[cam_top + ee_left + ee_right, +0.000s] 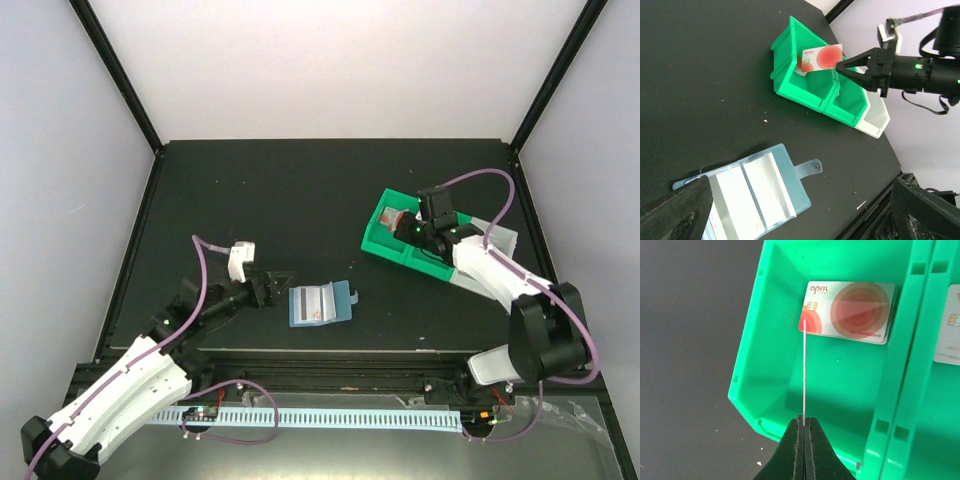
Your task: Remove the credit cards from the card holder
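Here we find the right jaws clamped on a thin edge-on plastic card (804,375) above the green plastic bin (770,340); left jaws gape beside the light-blue folding card holder (320,303) on the counter (300,200).

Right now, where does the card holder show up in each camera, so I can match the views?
Top external: card holder lies open at the table's near middle, just right of the left tool.
Left wrist: lower left, snap tab pointing right.
Right wrist: not in it; the right tool pinches a card over the green bin.
Shared landmark: that green bin, in all three views.
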You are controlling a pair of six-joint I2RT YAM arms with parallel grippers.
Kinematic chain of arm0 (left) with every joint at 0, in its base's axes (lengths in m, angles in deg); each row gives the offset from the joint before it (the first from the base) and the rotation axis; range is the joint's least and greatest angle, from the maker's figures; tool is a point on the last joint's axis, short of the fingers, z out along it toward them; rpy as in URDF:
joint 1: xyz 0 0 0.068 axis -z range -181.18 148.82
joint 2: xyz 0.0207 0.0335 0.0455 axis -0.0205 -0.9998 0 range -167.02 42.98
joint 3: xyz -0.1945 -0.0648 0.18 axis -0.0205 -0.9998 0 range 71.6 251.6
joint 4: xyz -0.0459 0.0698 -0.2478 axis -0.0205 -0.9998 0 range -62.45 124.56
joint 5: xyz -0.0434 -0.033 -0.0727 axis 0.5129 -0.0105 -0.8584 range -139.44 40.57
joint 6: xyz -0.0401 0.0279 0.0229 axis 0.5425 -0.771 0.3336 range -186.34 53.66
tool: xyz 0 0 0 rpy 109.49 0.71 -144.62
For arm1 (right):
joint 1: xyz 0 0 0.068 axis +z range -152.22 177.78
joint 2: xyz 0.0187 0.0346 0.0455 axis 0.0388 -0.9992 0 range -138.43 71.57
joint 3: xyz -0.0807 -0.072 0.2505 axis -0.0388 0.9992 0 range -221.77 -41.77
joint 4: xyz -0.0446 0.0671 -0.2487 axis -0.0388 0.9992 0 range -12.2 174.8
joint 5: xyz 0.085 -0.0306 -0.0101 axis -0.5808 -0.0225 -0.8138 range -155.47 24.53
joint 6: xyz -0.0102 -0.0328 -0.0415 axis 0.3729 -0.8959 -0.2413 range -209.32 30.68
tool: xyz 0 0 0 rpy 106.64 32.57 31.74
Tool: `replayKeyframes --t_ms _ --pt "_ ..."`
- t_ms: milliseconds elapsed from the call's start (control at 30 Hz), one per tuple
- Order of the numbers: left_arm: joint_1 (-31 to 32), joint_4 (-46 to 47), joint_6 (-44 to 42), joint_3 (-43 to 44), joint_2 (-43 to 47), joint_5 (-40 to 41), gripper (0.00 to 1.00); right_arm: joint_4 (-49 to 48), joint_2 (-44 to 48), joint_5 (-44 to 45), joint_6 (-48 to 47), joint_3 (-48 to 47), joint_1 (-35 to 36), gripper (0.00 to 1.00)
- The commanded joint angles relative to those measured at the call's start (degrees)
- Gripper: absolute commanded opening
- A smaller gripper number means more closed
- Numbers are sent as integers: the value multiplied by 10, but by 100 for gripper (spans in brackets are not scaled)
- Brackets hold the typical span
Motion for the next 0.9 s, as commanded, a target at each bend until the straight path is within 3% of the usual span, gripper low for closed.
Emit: replayKeyframes --t_ms 0,667,867 --pt "-4 -6 -9 1 5 3 99 -33 -44 -24 -4 -32 -8 1" --pt "-5 11 11 -6 -20 -12 99 -68 -162 -65 -2 -95 -38 1" --pt "-6 60 47 -38 -26 -25 99 -79 -171 -45 -7 -97 -39 1"
